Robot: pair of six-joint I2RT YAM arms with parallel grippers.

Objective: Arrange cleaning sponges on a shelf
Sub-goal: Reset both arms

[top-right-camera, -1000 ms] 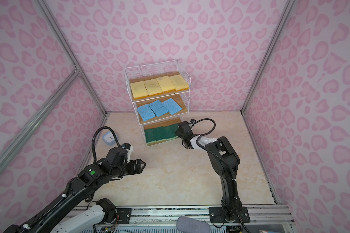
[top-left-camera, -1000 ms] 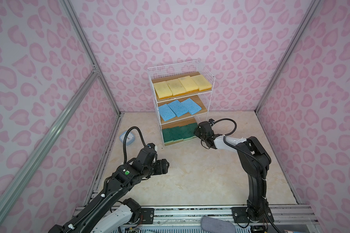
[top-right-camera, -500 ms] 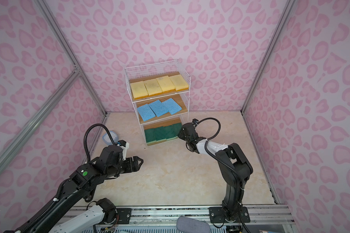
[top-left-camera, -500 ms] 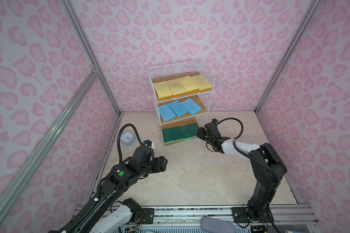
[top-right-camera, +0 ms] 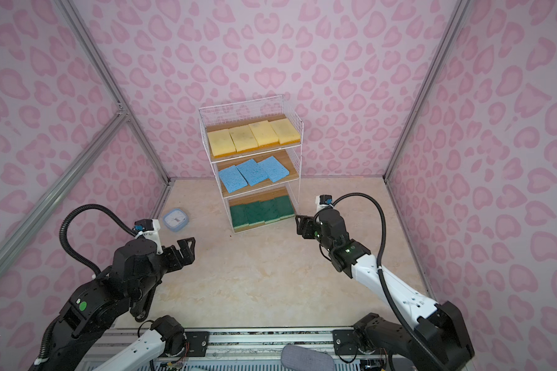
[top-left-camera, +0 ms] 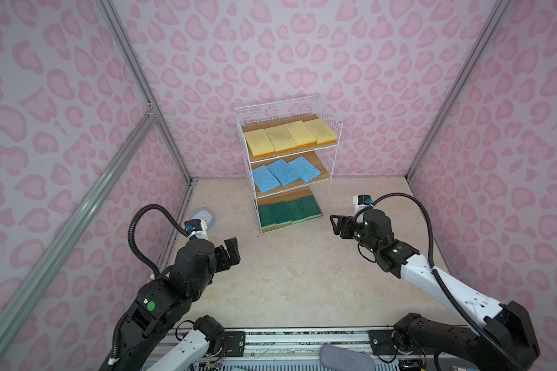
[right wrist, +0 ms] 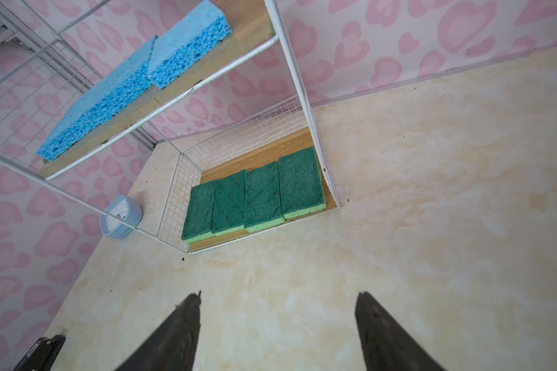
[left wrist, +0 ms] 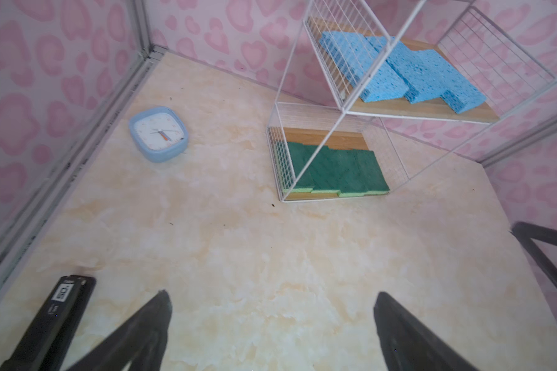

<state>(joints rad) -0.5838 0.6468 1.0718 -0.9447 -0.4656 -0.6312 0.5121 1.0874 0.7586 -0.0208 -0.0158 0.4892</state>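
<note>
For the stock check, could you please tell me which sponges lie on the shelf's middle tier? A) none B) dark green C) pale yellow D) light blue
D: three light blue sponges lie on the middle board of the shelf, yellow sponges above, green sponges below.

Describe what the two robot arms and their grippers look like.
The left arm and right arm are mostly black jointed blocks with white link sections. A black ribbed cable loops from each wrist. The left arm bears a round green sticker; the right arm shows small green lights. The left gripper and right gripper each have two dark, tapered fingers.
</note>
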